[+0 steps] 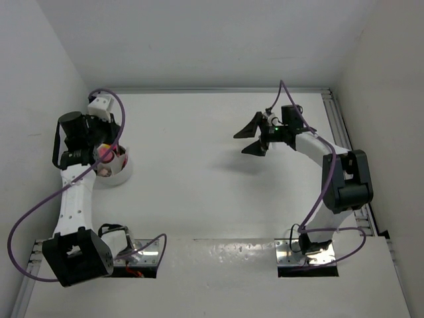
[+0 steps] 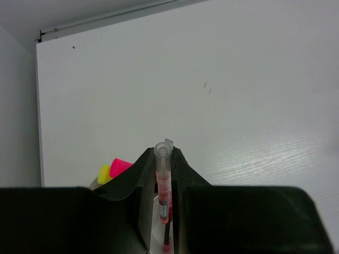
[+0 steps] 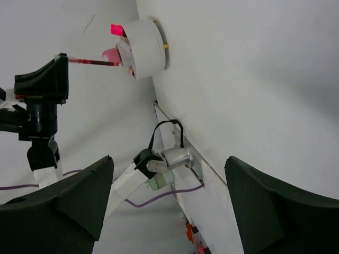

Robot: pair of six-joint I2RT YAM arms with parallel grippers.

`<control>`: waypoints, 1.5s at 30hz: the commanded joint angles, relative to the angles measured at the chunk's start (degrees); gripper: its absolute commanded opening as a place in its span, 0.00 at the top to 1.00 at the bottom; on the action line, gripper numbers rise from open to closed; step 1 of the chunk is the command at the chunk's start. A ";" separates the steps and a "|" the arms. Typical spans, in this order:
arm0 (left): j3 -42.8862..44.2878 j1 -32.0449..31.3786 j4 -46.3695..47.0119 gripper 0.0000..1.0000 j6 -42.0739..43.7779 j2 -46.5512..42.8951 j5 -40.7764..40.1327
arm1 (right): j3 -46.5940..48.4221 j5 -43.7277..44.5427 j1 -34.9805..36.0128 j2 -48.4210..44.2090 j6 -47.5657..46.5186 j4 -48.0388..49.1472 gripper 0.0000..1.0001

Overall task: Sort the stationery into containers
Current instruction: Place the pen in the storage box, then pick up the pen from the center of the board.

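Fingers (image 2: 139, 170) of your left gripper (image 2: 164, 156) clamp a red pen (image 2: 163, 182) above the dish (image 1: 124, 175) holding highlighters (image 2: 121, 166); right gripper (image 1: 254, 136) gapes over bare table (image 1: 192, 172).

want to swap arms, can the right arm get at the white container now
Doubtful. The white container sits far left, across the table from the open right gripper, and the left gripper, shut on a red pen, hangs over it, crowding the way.

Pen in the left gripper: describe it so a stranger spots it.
On the table's left side stands a white round container. The left gripper above it pinches a thin red pen with a clear end, unlike the stubby yellow highlighter and pink highlighter beside it.
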 commanded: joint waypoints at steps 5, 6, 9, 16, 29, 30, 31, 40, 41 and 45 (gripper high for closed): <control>-1.67 2.62 -1.51 1.00 3.01 -0.93 3.22 | 2.00 -0.10 -2.39 1.26 -0.99 1.39 0.17; -2.11 2.89 -1.51 1.00 3.18 -1.02 3.48 | 2.00 -0.19 -2.30 1.35 -0.91 1.39 0.17; -3.34 3.59 -1.69 1.00 4.32 -0.15 4.36 | 1.82 0.16 -2.39 1.43 -1.17 1.22 0.17; -3.52 6.75 -2.92 0.93 7.31 2.23 8.05 | 3.31 1.31 -3.61 1.43 -5.64 -2.29 0.17; 1.74 7.99 -6.08 0.42 12.93 3.29 21.49 | 16.66 29.75 -5.90 3.63 -36.39 -25.49 0.32; 2.54 7.73 -6.26 0.42 14.59 3.11 22.11 | 19.72 33.00 -5.90 4.50 -41.29 -26.72 0.33; 3.33 6.77 -6.52 0.42 15.22 3.11 22.21 | 21.06 38.34 -5.90 6.51 -43.68 -28.82 0.34; 5.54 -0.27 -8.72 0.42 21.72 0.83 20.54 | 35.03 53.86 -5.64 19.96 -53.90 -31.38 0.58; 5.27 -0.71 -8.81 0.42 22.07 0.13 19.84 | 36.52 54.91 -5.55 22.76 -53.82 -31.82 0.59; 3.95 -2.82 -8.37 0.41 22.87 -1.20 18.25 | 42.68 55.71 -5.38 27.88 -52.77 -32.45 0.59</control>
